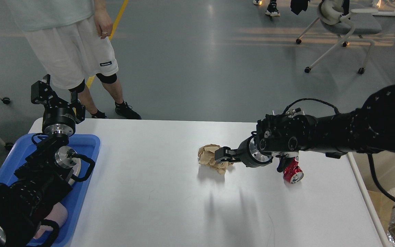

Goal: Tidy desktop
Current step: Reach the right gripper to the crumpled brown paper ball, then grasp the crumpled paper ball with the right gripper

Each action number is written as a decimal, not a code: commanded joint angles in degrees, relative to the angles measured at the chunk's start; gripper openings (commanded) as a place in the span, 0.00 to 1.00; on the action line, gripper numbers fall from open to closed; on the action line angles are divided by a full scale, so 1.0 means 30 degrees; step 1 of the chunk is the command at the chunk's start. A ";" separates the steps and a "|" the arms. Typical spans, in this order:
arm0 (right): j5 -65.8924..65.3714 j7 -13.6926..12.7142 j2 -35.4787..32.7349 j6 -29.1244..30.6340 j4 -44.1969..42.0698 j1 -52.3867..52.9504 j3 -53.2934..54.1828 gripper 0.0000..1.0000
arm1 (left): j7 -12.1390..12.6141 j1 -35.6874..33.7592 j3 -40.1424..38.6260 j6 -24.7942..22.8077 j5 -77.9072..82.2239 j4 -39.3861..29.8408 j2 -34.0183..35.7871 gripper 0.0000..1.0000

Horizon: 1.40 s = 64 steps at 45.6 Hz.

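Crumpled brown paper (212, 158) sits mid-desktop (156, 199), right gripper (222, 155) open and raised beside it; no grasp yet. Next: grasp it and lift it clear. Left gripper (41, 90), raised above the blue tray (91, 144): can't tell.

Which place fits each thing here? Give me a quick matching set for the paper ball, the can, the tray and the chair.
Things:
1. paper ball
2. can
3. tray
4. chair

Places:
A. left end of the desktop
B. floor beyond the desktop
C. at the right hand fingertips
D. under the right wrist

Pairs: 1-C, 2-D, 3-A, 4-B
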 commanded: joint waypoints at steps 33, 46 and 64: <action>0.0000 0.0102 0.3025 -0.1955 -0.7400 -0.5180 0.0816 1.00 | 0.0000 -0.0001 0.0000 0.0000 0.0000 0.0011 0.0000 0.96; 0.0000 0.0102 0.3377 -0.2541 -0.8575 -0.6177 0.0816 1.00 | 0.0000 -0.0001 0.0000 0.0000 0.0000 -0.0018 0.0000 0.96; 0.0029 0.0161 0.3407 -0.4006 -0.7668 -0.6647 0.0875 0.00 | 0.0000 -0.0001 0.0000 0.0000 0.0000 0.0011 0.0000 0.96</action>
